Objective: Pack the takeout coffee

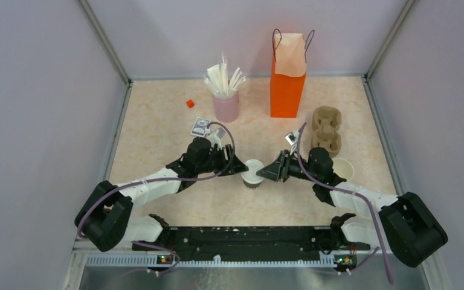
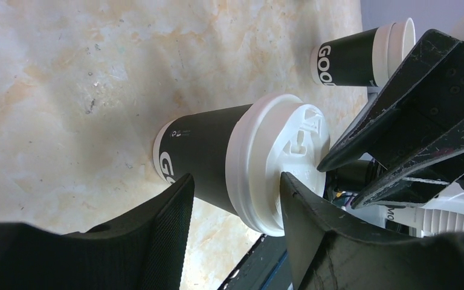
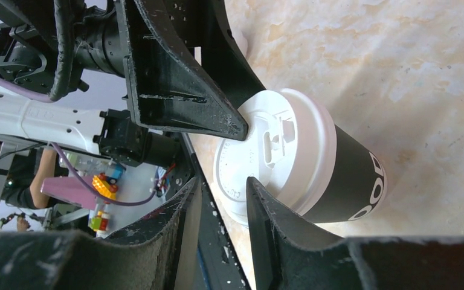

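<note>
Top external view shows the takeout coffee (image 1: 254, 174) standing upright on the tabletop (image 1: 157, 130), near its middle, between the two arms. The left tool (image 1: 239, 168) meets it from the left, jaws spread wide. In the left wrist view one finger (image 2: 170, 225) lies beside the dark cup wall and the other tip sits at the white lid. The right tool (image 1: 268, 173) comes in from the right with jaws a little apart and its tips at the lid's rim. A lidless cup (image 1: 342, 168) stands just behind the right arm. The orange bag (image 1: 287, 90) stands upright, well apart, at the far side beside a cardboard cup carrier (image 1: 326, 129).
</note>
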Robot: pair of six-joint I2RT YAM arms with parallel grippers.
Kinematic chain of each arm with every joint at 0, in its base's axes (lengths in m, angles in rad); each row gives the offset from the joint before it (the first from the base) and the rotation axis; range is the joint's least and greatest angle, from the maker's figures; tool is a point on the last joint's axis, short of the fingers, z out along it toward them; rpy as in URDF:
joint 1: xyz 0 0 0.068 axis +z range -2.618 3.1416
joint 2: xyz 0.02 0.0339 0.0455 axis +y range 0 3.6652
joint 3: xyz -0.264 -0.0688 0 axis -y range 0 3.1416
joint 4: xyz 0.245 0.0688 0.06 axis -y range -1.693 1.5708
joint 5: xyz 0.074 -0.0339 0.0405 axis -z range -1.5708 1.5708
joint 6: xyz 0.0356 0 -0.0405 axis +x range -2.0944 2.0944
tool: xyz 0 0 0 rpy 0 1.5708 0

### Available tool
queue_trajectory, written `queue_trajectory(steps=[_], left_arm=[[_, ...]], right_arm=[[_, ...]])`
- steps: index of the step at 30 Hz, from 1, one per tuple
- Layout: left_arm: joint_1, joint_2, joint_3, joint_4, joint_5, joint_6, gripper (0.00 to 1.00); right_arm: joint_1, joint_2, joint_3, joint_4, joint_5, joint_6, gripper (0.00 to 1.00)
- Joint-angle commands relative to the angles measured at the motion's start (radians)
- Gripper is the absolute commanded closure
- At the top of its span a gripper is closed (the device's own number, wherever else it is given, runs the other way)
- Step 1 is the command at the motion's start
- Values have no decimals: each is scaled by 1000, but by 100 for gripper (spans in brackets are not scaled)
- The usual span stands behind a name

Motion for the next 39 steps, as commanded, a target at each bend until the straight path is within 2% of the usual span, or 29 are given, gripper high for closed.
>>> queue_trajectory(steps=[1, 4, 7, 12, 16, 20, 26, 32, 39], left_arm=[[1, 0, -41, -131, -123, 31, 42], [2, -14, -46, -140, -138, 36, 43], [1, -10, -23, -169, -140, 47, 43], [2, -6, -22, -189, -151, 44, 44], [1, -19, -23, -172, -107, 24, 44], [1, -50, -28, -146, -69, -2, 42], [1, -86, -13, -119, -23, -55, 37], [2, -111, 19, -147, -36, -38, 26], [1, -92, 74, -179, -82, 49, 26]], right_arm=[[-7, 82, -51, -262, 76, -112, 65], [-7, 93, -70, -285, 124, -141, 65], [-7, 109, -122, -220, 132, -135, 65], [-7, 182, -97, -184, 75, -145, 65], [-7, 50, 32, -335, 59, -150, 65], [-9, -92, 227, -613, 106, -225, 53], [-10, -139, 347, -742, 157, -246, 46], [-10, -136, 292, -660, 198, -164, 45], [-10, -83, 297, -566, 168, -163, 51]])
